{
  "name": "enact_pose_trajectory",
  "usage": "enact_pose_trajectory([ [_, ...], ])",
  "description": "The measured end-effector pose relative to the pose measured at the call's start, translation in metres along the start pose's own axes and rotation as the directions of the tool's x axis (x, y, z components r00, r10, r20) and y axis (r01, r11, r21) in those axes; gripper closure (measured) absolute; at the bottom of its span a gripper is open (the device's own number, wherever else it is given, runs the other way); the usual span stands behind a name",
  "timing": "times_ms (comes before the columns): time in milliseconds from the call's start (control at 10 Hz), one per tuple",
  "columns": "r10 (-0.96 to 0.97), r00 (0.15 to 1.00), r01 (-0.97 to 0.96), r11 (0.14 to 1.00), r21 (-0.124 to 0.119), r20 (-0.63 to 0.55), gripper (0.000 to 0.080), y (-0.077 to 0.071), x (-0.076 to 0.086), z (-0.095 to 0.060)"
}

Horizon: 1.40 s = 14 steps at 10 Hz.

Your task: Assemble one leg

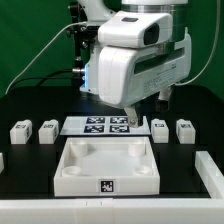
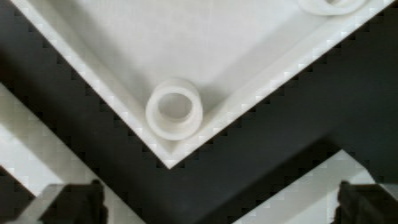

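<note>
gripper (image 2: 217,208) spread wide and empty, over tray (image 1: 80,178) corner socket (image 2: 175,107), legs (image 1: 20,131) flanking marker board (image 1: 100,126)

4 legs (image 1: 48,129) flanking white tray (image 1: 75,182)

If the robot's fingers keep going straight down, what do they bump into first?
Probably the white tray, at the corner with the round socket. The open gripper points down at it with nothing between. Depth is unclear, so the fingers might touch the black table beside that corner instead.

Tray (image 1: 75,180) and leg (image 1: 159,128) look smooth plastic (table (image 1: 25,172) matt).
</note>
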<state>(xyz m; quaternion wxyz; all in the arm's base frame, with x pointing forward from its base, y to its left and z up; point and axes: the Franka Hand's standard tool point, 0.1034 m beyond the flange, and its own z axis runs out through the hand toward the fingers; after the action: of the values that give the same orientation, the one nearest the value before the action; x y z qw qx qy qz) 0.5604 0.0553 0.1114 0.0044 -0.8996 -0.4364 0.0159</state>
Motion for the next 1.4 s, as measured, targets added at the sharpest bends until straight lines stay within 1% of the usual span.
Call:
enact_pose_trajectory([
  [600,0.000,1.000,0.000,1.000,0.001,0.000,0.0149,0.000,0.000,0.001],
  [800,-0.042,0.999,0.042,0.999,0.001,0.001,0.0149,0.000,0.000,0.001],
  [900,-0.044,0.999,0.044,0.999,-0.001,-0.001,0.0149,-0.002,-0.003,0.002],
  [1000,-0.101,0.995,0.101,0.995,0.004,0.007,0.0149,-0.011,-0.015,0.006],
  [1200,-0.366,0.931,0.365,0.930,0.027,0.015,0.0149,-0.026,-0.043,0.015],
  [1300,-0.434,0.901,0.434,0.900,0.039,0.015,0.0149,-0.028,-0.051,0.019],
  [1400,-0.465,0.885,0.464,0.885,0.036,0.013,0.0149,-0.026,-0.048,0.018],
])
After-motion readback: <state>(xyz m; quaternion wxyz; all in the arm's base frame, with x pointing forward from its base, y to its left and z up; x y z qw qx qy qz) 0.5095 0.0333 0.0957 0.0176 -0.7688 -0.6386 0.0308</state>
